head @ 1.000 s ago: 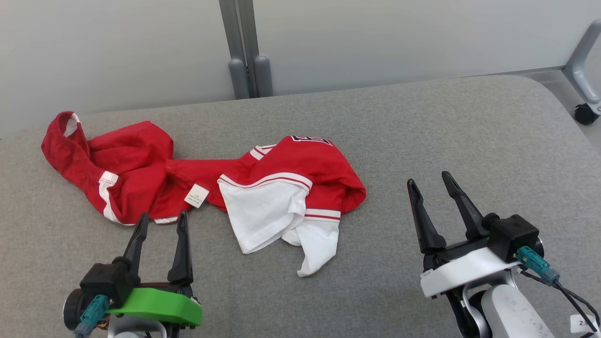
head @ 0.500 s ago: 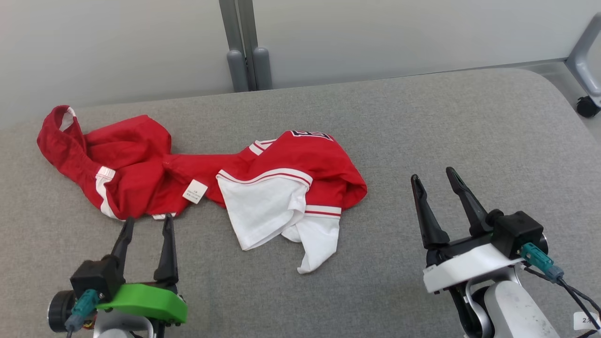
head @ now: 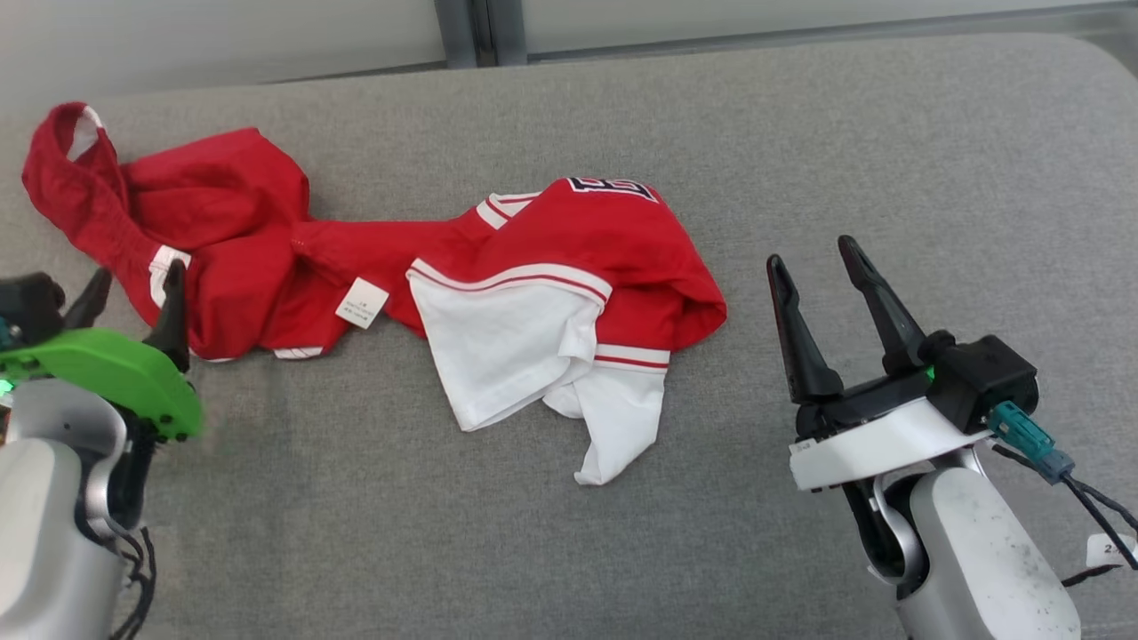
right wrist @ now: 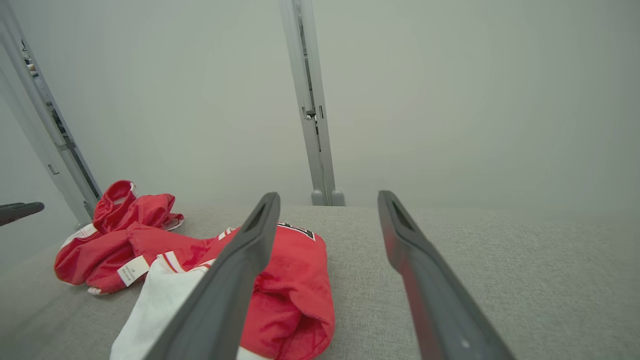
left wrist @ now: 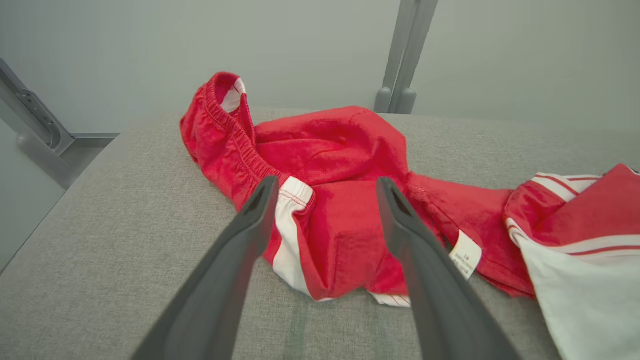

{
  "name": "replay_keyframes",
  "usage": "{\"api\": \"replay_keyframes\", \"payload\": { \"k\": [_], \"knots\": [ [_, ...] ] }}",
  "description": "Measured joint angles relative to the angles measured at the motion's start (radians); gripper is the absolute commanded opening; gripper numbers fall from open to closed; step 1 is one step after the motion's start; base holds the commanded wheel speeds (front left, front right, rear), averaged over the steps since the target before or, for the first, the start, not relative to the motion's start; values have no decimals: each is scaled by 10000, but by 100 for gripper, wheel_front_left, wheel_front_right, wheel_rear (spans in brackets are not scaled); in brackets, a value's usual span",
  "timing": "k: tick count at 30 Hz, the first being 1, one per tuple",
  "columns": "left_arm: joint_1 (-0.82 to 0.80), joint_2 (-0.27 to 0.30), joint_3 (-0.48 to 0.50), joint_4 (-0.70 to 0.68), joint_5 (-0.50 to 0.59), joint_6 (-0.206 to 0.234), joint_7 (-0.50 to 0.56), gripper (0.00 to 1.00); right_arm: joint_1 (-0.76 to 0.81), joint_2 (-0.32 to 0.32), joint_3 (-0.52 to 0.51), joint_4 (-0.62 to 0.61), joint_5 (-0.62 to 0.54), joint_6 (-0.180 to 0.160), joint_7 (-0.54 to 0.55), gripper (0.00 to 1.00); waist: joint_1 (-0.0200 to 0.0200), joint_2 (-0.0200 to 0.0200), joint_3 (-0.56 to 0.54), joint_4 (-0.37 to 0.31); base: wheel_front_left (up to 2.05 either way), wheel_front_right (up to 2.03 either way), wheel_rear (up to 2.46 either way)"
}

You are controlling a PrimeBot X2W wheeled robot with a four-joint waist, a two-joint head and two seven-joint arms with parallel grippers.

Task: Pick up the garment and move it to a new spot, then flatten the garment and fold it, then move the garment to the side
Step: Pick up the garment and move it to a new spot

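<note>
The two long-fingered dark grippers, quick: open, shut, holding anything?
Left gripper: open, holding nothing, close to the crumpled red-and-white fabric garment.
Right gripper: open, holding nothing.

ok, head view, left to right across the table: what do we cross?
Left end effector → garment, red bunched end → its care label → its white panel → right end effector. Both end effectors are open, holding nothing.
</note>
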Motion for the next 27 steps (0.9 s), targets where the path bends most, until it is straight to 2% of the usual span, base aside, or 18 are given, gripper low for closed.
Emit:
{"api": "replay_keyframes", "payload": {
  "k": [5,9,18,19,20,21,27],
  "knots": [
    [-1185,364,12,1365,-690,-918,1231,100,-500,54,169,-94,-21,0,0,100,0,0,750,45,0,0,0],
    [-1790,543,-211,2405,-1212,-1407,2178,100,-682,84,167,-98,-19,0,0,100,0,0,1272,-24,0,0,0],
    [-2252,817,-1045,3664,-1937,-1599,3329,100,-777,176,67,-77,0,0,0,100,0,0,1738,-476,0,0,0],
    [-2264,886,-1143,3668,-2015,-1607,3342,56,-788,190,54,-69,2,0,0,100,0,0,1727,-509,0,0,0],
    [-2267,934,-1218,3661,-2038,-1609,3275,7,-793,201,35,-69,2,0,0,100,0,0,1707,-524,0,0,0],
    [-2271,999,-1306,3630,-2067,-1618,3147,0,-795,205,15,-59,4,0,0,100,0,0,1670,-535,0,0,0],
    [-2270,1331,-1649,3400,-2150,-1634,2228,0,-676,247,-52,44,12,0,0,100,0,0,1285,-472,0,0,0]
  ]
}}
